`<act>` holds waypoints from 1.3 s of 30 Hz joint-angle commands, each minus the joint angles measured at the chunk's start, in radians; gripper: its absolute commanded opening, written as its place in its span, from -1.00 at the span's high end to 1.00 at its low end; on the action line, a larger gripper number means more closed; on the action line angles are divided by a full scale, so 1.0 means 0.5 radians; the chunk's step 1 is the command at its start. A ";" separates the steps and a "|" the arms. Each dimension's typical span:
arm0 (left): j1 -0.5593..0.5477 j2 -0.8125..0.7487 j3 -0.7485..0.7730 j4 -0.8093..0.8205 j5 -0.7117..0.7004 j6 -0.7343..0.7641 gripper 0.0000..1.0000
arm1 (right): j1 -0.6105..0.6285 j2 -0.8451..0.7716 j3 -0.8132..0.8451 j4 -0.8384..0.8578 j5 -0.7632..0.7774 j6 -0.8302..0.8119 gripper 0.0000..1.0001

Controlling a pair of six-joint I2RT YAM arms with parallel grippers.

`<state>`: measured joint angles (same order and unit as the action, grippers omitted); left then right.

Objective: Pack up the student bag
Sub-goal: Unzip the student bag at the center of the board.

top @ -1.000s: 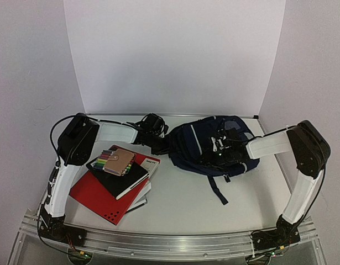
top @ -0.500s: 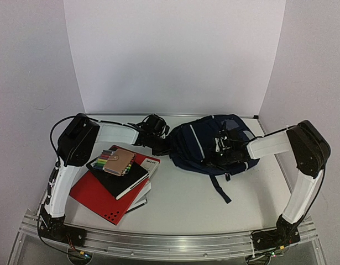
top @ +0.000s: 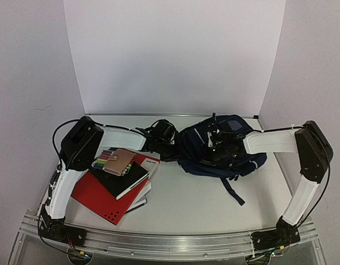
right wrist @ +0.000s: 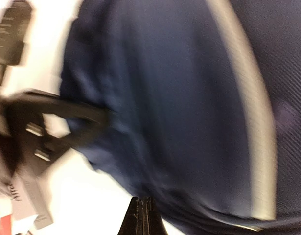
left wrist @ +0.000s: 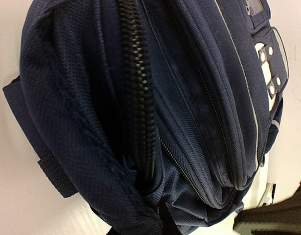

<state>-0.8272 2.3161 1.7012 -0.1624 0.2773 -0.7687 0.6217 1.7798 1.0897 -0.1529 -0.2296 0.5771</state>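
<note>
While the books point(top: 106, 194) and pen case point(top: 118, 162) lie outside the zipped bag point(top: 225, 144), packing hasn't begun: left gripper point(top: 168, 146) apparently pinches the bag's end, and right gripper point(right wrist: 142, 204) has its jaws pressed together.

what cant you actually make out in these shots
- Left gripper: top view, fingertips lost against the dark bag; left wrist view shows only fingertips at the bottom edge, so grip unclear.
- Right wrist view: motion blur; whether the shut right gripper pinches fabric is unclear.
- Books: top view, titles too small.
</note>
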 commanded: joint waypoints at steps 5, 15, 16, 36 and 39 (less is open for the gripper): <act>-0.139 -0.165 -0.108 0.171 0.164 -0.013 0.99 | 0.045 0.030 0.222 -0.050 0.113 0.085 1.00; -0.070 -0.325 -0.308 0.170 0.005 -0.044 1.00 | 0.042 -0.355 -0.031 -0.093 0.393 -0.010 0.52; -0.039 -0.317 -0.305 0.184 0.044 -0.055 1.00 | 0.042 -0.422 -0.085 -0.094 0.381 -0.050 0.43; 0.205 -0.214 -0.116 0.066 0.322 0.120 1.00 | 0.084 -0.386 -0.279 -0.132 0.224 -0.561 0.24; 0.206 -0.211 -0.111 0.054 0.315 0.118 1.00 | 0.082 -0.304 -0.259 -0.133 0.246 -0.546 0.24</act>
<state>-0.7235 2.2265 1.5848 -0.1393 0.4332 -0.7326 0.6579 1.5793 0.9153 -0.2190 -0.1447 0.3213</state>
